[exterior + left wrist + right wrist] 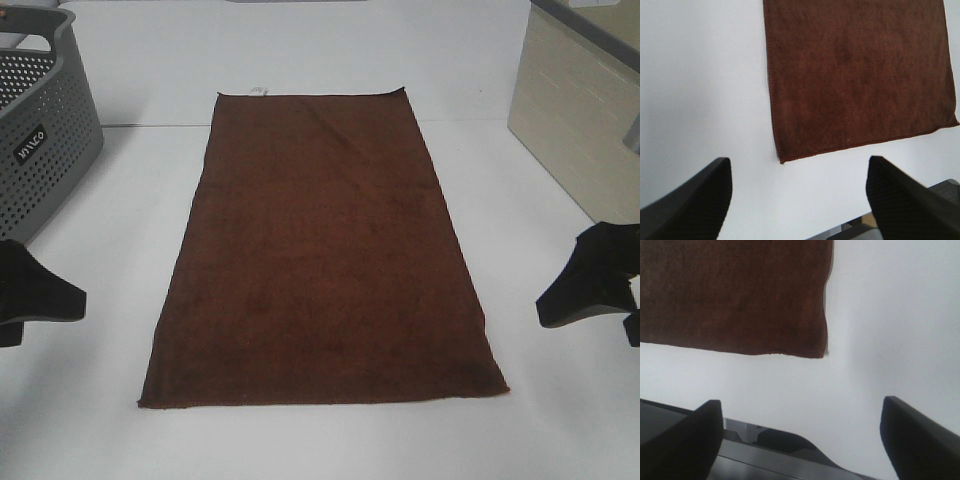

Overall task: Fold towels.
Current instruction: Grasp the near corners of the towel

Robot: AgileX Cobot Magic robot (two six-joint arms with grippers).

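Flat, the towel [322, 250] runs lengthwise, tag [257, 91] end farthest away.

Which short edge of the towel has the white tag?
The far edge: the white tag sits near its left corner. The near edge shows none.

White table [110, 300], grey basket [50, 130], beige cabinet [570, 130]

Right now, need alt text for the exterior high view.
A dark reddish-brown towel lies flat and unfolded on a white table, small white tag at its far edge. The left fingers and right fingers sit either side, clear of it; a grey perforated basket stands far left.
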